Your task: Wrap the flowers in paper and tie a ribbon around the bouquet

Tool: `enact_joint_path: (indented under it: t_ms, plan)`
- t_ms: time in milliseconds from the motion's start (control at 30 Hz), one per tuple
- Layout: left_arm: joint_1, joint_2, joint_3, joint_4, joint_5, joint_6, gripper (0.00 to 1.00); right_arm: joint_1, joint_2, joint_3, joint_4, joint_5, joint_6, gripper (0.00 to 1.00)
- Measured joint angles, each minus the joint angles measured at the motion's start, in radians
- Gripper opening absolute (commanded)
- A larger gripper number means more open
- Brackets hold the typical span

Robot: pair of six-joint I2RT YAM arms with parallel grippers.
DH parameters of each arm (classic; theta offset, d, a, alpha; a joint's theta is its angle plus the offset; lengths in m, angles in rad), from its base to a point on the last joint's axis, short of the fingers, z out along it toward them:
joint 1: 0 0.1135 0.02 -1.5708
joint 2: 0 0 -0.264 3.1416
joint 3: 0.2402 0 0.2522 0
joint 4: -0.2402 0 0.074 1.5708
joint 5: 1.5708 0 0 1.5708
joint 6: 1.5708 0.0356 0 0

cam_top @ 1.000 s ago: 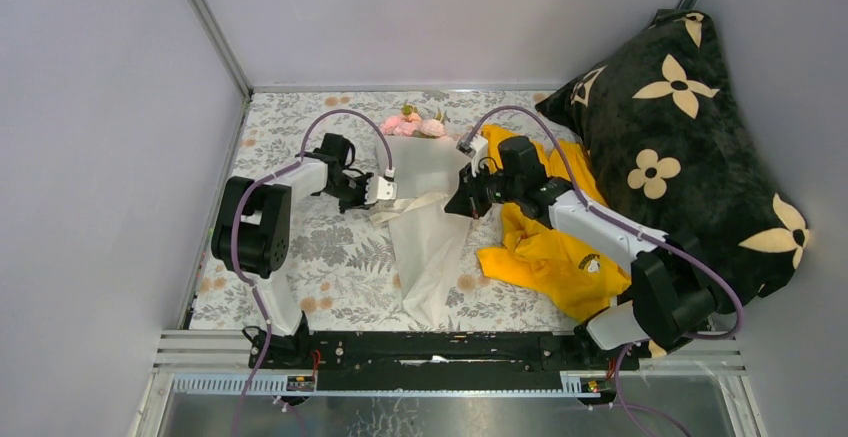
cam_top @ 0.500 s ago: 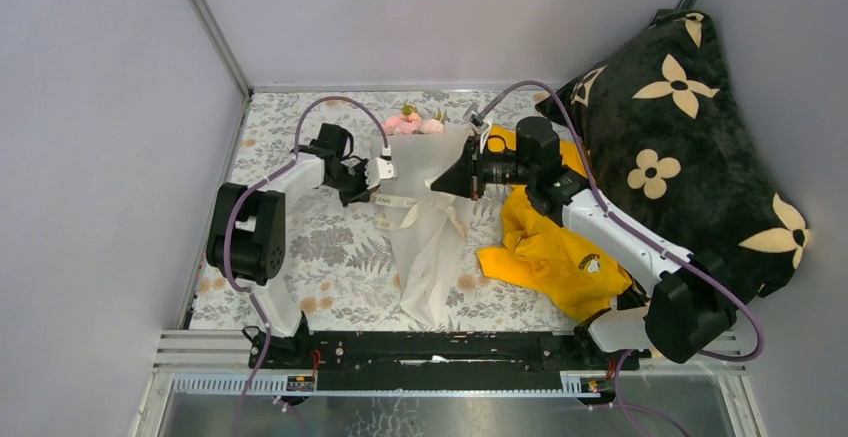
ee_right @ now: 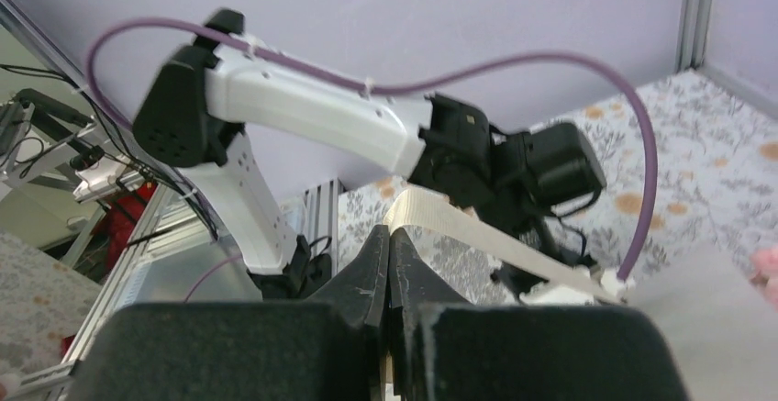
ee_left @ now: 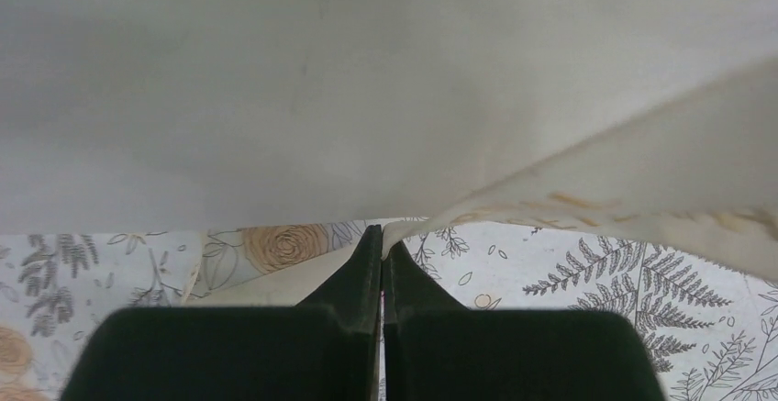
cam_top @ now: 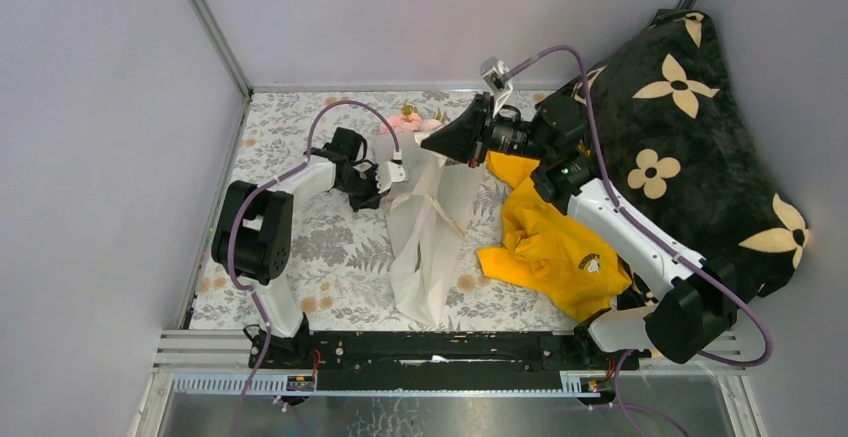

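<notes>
A cloth printed with ferns and roses point(cam_top: 320, 247) covers the table inside plain grey walls, and on it the bouquet point(cam_top: 420, 207) lies lengthwise: the flowers point(cam_top: 408, 122) at the far end, the paper point(cam_top: 425, 267) running from them toward the arm bases in a loose white cone. The ribbon point(ee_right: 486, 236) is stretched in the air above the upper part of the cone. One end is pinched in the right gripper point(ee_right: 390, 236), whose jaws are pressed together on it; the other runs to the left gripper point(ee_left: 382, 240), jaws likewise tight together, with the cream strip leaving its tips beside the paper wall. The right arm is raised and reaches over the flower end, while the left sits low against the cone's left side. This looks like the tying stage, with the strip being drawn taut for a wrap or a knot. To do it well, the two ends should be pulled with equal tension and the strip kept flat. It should settle on the cone's narrow waist and not slide up into the blooms. A harder pull from the raised arm could lift or drag the light bundle. A yellow garment point(cam_top: 550, 247) lies just right of the paper, and a black flowered pillow point(cam_top: 690, 137) fills the right corner.
</notes>
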Motion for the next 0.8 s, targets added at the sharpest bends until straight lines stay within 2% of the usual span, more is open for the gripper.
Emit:
enact_joint_path:
  t_ms: [400, 533, 800]
  plan:
    - [-0.004, 0.017, -0.037, 0.023, -0.015, -0.039, 0.0, 0.0, -0.009, 0.184, -0.011, 0.001, 0.002, 0.0]
    - [-0.006, 0.017, -0.04, 0.025, -0.015, -0.05, 0.0, 0.0, -0.011, 0.26, -0.058, 0.006, -0.029, 0.0]
    - [-0.022, 0.018, -0.03, 0.019, -0.052, -0.143, 0.0, 0.014, 0.006, 0.275, -0.198, 0.079, -0.112, 0.0]
